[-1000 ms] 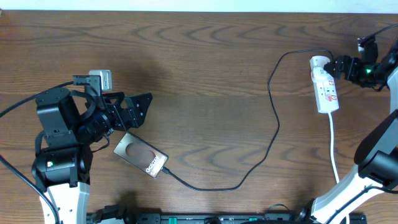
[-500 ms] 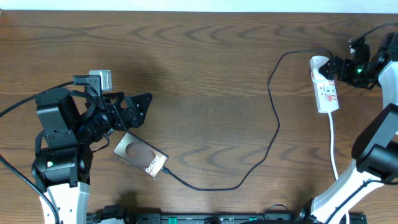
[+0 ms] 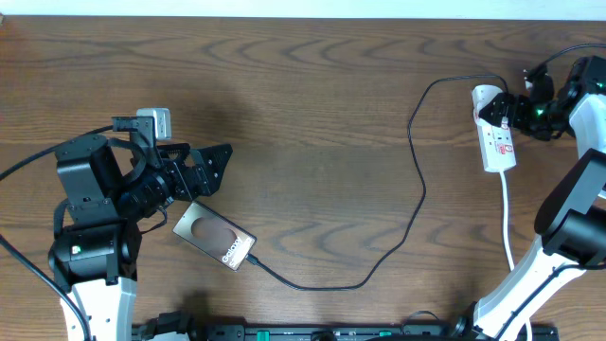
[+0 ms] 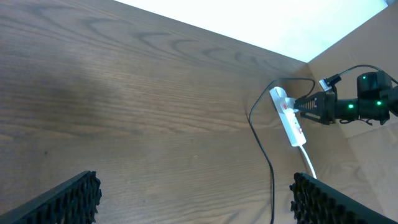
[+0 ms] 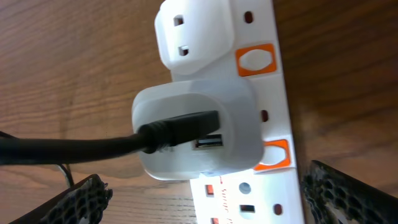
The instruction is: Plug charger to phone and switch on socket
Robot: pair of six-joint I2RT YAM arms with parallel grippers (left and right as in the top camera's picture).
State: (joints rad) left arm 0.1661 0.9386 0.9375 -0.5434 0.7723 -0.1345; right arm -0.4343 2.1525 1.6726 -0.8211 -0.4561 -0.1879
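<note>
While phone [image 3: 215,237] lies diag., socket [image 3: 494,128] runs far–near, cord [image 3: 507,218] nearward.

**Black-and-white arms, dimpled pads**

The left arm [image 3: 90,185] is blocky matt black above a white lower link. It carries a small green light [image 3: 78,250], a silver-grey box [image 3: 154,121] on top and a thin black cable [image 3: 26,261] at its side. The right arm [image 3: 578,227] has the same black joints and white link, with green lights of its own. The finger pads [image 4: 71,199] are black with a dimpled grid texture.
</note>
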